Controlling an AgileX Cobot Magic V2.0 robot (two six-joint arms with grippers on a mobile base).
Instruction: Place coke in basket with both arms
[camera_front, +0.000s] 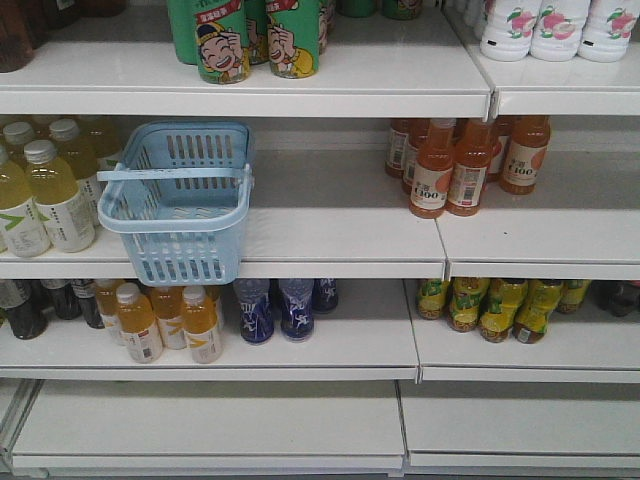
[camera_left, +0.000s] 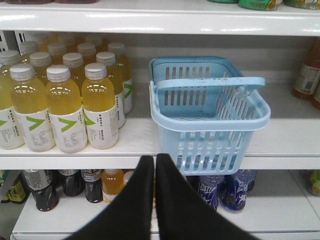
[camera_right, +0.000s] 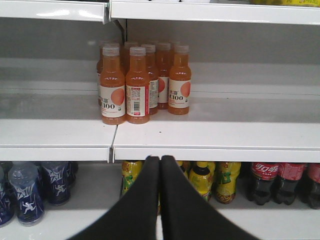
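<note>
Blue basket (camera_front: 190, 255) sat empty on shelf (camera_front: 340, 240); left claw (camera_left: 155, 159), right claw (camera_right: 160, 160) pinched closed, holding nothing. Coke bottles seen low on right; pick, drop undone.

Counts, front view:
- 1 basket (camera_front: 190, 255)
- yellow bottles (camera_left: 65, 107) left of basket: 12+, back rows hidden
- orange bottles (camera_right: 137, 85) right of basket: at least 6
- blue bottles (camera_front: 296, 308) below basket: 3 visible
- white bottles (camera_front: 560, 28) above basket, far right: 3

Basket (camera_front: 185, 250) on mid shelf (camera_front: 330, 225) w/ juice bottles (camera_front: 55, 195) just left, C100 bottles (camera_front: 465, 165) well apart on right.
</note>
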